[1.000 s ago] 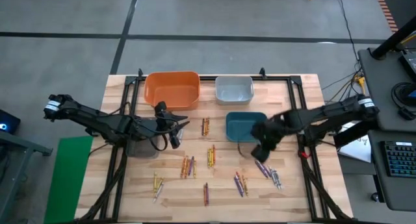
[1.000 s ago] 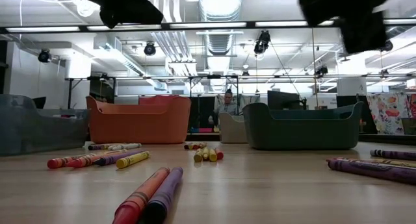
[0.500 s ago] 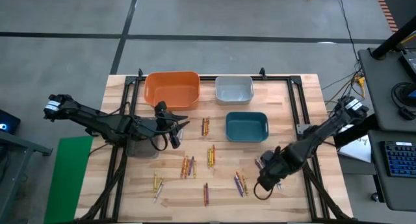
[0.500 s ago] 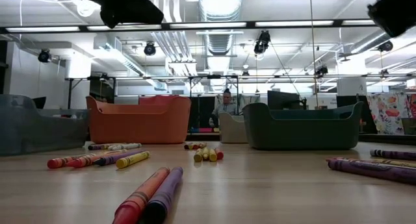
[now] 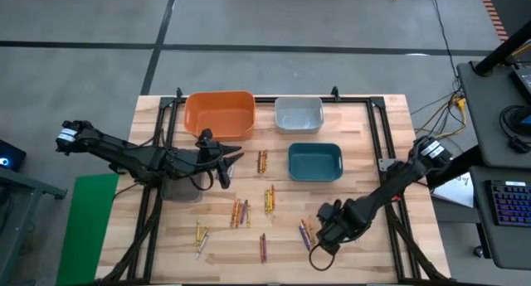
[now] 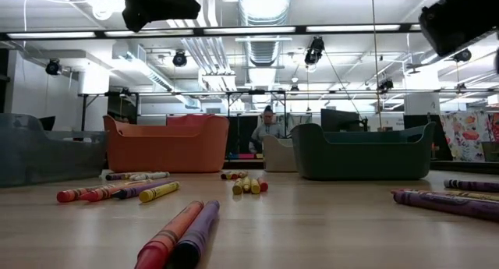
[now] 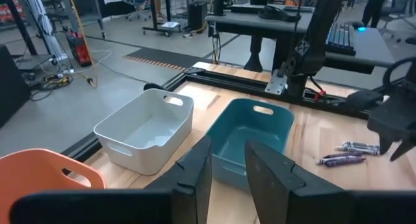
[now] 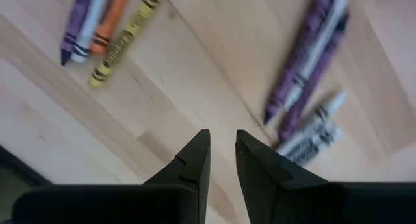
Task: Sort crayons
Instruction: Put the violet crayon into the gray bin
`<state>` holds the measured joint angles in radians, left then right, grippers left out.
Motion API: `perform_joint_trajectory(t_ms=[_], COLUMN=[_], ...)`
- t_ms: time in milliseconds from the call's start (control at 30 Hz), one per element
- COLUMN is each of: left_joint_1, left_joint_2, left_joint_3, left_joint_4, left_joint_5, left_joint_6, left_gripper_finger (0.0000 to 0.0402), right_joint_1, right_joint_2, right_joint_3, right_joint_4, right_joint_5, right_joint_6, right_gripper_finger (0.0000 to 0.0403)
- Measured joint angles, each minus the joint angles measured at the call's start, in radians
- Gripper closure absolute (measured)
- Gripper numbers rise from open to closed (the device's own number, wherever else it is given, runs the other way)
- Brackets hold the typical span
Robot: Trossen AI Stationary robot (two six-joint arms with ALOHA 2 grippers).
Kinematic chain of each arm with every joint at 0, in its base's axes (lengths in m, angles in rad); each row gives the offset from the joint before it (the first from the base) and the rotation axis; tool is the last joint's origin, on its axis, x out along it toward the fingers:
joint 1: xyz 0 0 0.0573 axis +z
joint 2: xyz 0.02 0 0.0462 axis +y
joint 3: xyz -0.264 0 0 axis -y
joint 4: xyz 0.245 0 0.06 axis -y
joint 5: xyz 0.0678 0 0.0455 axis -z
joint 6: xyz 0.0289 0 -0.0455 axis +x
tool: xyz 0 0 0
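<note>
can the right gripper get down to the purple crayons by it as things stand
Probably yes. The right gripper hangs just above bare wood, its fingers slightly apart and empty, and the purple crayons lie close by with nothing over them. They lie packed with white ones, so taking only one may be awkward.

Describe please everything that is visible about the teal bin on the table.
The teal bin is a rectangular tub that looks like plastic, with rounded corners, smooth walls and a slot handle cut in its end wall. It stands upright and open-topped on the wooden table, just in front of the white bin and apart from it. From above its inside looks empty. No crayon and neither arm touches it.
</note>
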<state>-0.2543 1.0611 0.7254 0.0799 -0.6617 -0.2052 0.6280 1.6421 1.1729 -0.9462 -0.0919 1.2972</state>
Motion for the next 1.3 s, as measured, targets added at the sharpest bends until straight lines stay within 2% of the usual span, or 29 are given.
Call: perform_joint_trajectory(t_ms=[267,500,833,933,1200,1300], left_joint_1=[0.000,0.000,0.000,0.000,0.000,0.000], left_joint_2=[0.000,0.000,0.000,0.000,0.000,0.000], left_joint_3=[0.000,0.000,0.000,0.000,0.000,0.000], left_joint_4=[0.000,-0.006,-0.009,-0.009,-0.009,-0.010], left_joint_5=[0.000,0.000,0.000,0.000,0.000,0.000], left_joint_6=[0.018,0.020,0.020,0.020,0.028,0.033], left_gripper_finger=[0.0326,0.0326,0.0326,0.0326,0.0326,0.0326], right_joint_1=[-0.041,-0.080,-0.088,-0.092,-0.124,-0.131], right_joint_2=[0.030,0.028,0.028,0.028,0.028,0.028], right_joint_3=[0.017,0.016,0.015,0.011,-0.013,-0.017], right_joint_4=[-0.016,-0.082,-0.087,-0.077,-0.059,-0.058], right_joint_5=[0.101,0.103,0.102,0.118,0.121,0.121], right_joint_6=[0.029,-0.008,-0.128,-0.090,-0.055,-0.058], right_gripper_finger=[0.0339,0.0339,0.0339,0.0338,0.0290,0.0286])
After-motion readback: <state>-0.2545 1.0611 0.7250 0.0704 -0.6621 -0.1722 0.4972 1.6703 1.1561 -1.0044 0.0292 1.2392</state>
